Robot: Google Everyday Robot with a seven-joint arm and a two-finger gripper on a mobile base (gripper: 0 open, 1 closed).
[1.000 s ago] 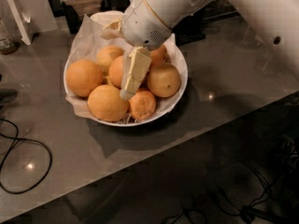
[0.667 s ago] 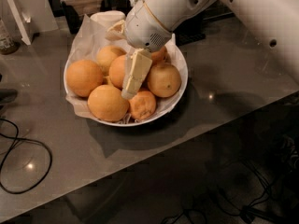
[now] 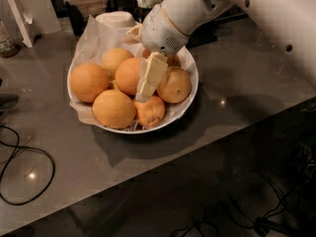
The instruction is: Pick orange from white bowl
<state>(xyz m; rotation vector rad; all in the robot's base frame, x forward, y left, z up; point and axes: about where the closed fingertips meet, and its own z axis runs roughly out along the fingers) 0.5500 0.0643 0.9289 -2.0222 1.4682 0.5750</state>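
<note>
The white bowl [image 3: 190, 63], lined with crumpled white paper, stands on the grey table and holds several oranges. My gripper [image 3: 148, 80] reaches down into the middle of the bowl from the upper right. It sits between a round, deep-orange orange [image 3: 127, 75] on its left and another orange [image 3: 175, 85] on its right. Its tip is just above a lumpy orange [image 3: 150, 111]. Two large oranges lie at the left [image 3: 89, 82] and front [image 3: 113, 108]. A paler one [image 3: 116, 58] lies at the back. My white arm hides the bowl's back right.
A small white upturned cup [image 3: 116, 19] stands just behind the bowl. A black cable [image 3: 24, 177] loops on the table at the front left. The table's front edge [image 3: 207, 142] runs diagonally, with cables on the dark floor below.
My gripper has shifted slightly to the right inside the bowl. The oranges and the bowl have not moved.
</note>
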